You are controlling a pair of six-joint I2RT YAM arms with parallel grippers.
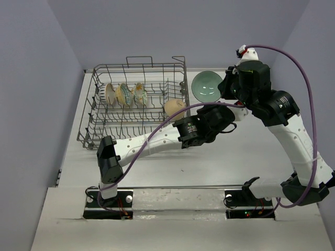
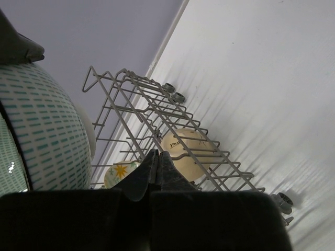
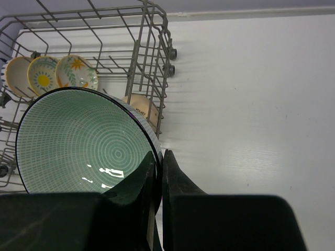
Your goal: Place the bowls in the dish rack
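The pale teal-green bowl (image 3: 78, 141) hangs tilted above the table just right of the dish rack (image 1: 136, 102), with my right gripper (image 3: 159, 157) shut on its rim. In the rack, three bowls stand on edge in a row: a white-and-tan one (image 3: 18, 76) and two floral ones (image 3: 44, 76) (image 3: 77, 72). A plain tan bowl (image 1: 175, 107) leans at the rack's right end. My left gripper (image 2: 158, 157) is shut with nothing between its fingers. It hovers right of the rack and below the teal bowl (image 2: 47, 136), pointing toward the tan bowl (image 2: 186, 151).
The rack's raised wire side (image 3: 154, 63) with small wheels stands between the teal bowl and the bowls inside. The right arm (image 1: 285, 125) arches over the table's right side. The left arm (image 1: 152, 144) lies across the table in front of the rack.
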